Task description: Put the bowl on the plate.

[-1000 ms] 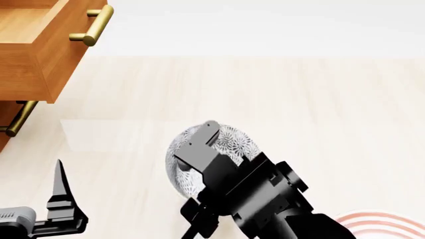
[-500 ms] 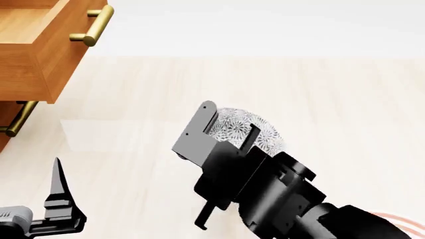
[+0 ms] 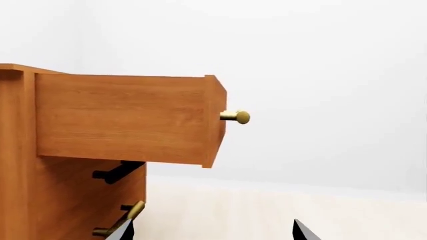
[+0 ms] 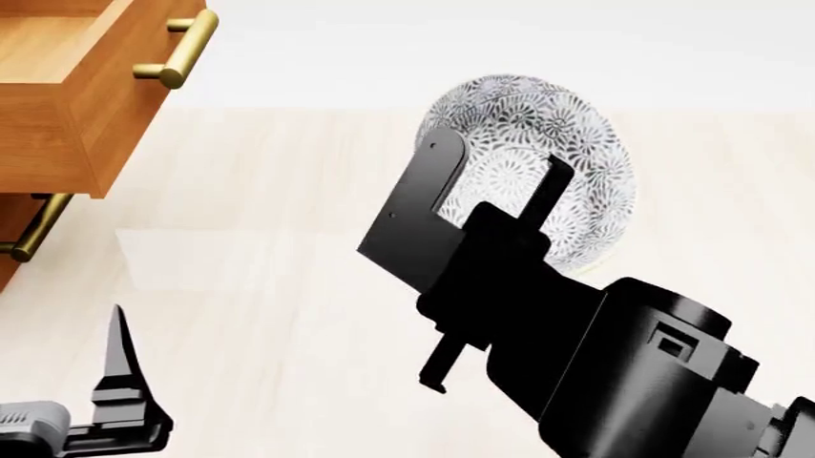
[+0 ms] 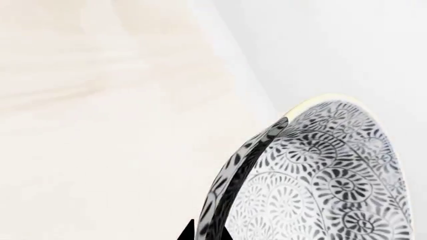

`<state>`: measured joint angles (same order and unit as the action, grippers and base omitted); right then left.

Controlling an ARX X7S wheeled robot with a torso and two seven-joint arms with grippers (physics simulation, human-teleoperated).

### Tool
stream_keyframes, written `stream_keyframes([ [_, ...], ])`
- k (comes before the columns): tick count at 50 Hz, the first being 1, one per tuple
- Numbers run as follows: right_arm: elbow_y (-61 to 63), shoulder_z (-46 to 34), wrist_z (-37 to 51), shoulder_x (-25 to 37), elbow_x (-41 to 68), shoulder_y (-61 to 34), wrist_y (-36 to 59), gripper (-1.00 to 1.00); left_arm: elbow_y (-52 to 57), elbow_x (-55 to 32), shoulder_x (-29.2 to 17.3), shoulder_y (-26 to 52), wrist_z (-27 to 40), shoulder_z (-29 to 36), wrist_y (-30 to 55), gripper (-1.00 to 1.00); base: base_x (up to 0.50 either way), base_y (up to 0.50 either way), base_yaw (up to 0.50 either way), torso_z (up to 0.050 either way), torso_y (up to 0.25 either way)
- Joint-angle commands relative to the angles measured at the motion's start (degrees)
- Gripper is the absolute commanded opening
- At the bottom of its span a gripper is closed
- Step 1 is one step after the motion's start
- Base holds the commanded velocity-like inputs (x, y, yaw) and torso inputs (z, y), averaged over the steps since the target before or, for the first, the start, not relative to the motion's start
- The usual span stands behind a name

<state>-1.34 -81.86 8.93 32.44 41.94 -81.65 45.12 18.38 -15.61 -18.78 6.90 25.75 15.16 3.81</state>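
Right end effector (image 4: 491,186) is clamped on the rim of the bowl (image 4: 560,162), holding it tipped up off the table (image 4: 281,239), probably for carrying. Plate's out of view. Left end effector (image 4: 121,382): empty.

The right arm reaches up and forward across the middle of the scene, its black wrist thick and angled, and the right gripper (image 4: 491,176) has its two flat fingers clamped over the rim of the bowl (image 4: 560,143). The left gripper (image 4: 121,382) sits low, one pointed finger upright.
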Motion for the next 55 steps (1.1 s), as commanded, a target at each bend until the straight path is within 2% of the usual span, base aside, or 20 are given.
stream_keyframes([
  [1,7.7,3.3,2.9,5.2,1.2,-4.8,6.4,-1.00,0.4,-1.1,0.3,0.1,-1.5,-0.4,0.9,1.00,0.00,0.00,0.00,0.000,0.000],
  [15,13.2,2.8,5.9,9.8,4.1,-6.1,15.0,-1.00,0.4,-1.5,0.1,0.2,-1.6,0.0,1.1,1.00,0.00,0.00,0.00,0.000,0.000],
  [33,21.5,2.4,11.4,15.5,10.2,-1.3,22.1,-1.00,-1.1,-2.2,0.1,0.5,-2.2,0.4,0.4,1.00,0.00,0.00,0.00,0.000,0.000],
  [36,23.1,2.3,13.2,16.2,11.0,-0.5,23.7,-1.00,2.8,-3.7,-0.9,1.6,-1.1,-0.1,5.0,1.00,0.00,0.00,0.00,0.000,0.000],
  [37,24.7,2.5,13.8,16.8,12.1,-0.2,24.3,-1.00,-0.6,-2.5,-0.2,0.6,-2.1,0.3,1.0,1.00,0.00,0.00,0.00,0.000,0.000],
  [39,25.7,3.2,14.4,17.4,13.4,0.5,24.4,-1.00,-1.5,-2.3,0.0,0.4,-2.3,0.4,0.1,1.00,0.00,0.00,0.00,0.000,0.000],
  [41,26.2,3.2,14.6,17.8,14.0,1.0,24.3,-1.00,3.4,-4.2,-1.2,1.6,-0.9,-0.1,5.5,1.00,0.00,0.00,0.00,0.000,0.000],
  [50,31.2,4.8,20.0,21.2,18.0,4.1,25.2,-1.00,3.4,-4.3,-1.4,1.7,-0.7,-0.1,5.8,1.00,0.00,0.00,0.00,0.000,0.002],
  [52,32.0,5.1,21.1,21.8,18.9,4.5,25.5,-1.00,3.2,-4.3,-1.4,1.6,-0.8,0.0,5.5,1.00,0.00,0.00,0.00,0.000,0.000],
  [53,32.7,5.4,22.3,22.2,19.7,4.9,25.9,-1.00,-0.2,-3.0,-0.6,0.7,-1.8,0.4,1.5,1.00,0.00,0.00,0.00,0.000,0.000],
  [55,33.2,5.6,23.3,22.5,20.6,5.2,26.5,-1.00,-1.7,-2.6,-0.3,0.4,-2.2,0.6,-0.1,1.00,0.00,0.00,0.00,0.000,0.000],
])
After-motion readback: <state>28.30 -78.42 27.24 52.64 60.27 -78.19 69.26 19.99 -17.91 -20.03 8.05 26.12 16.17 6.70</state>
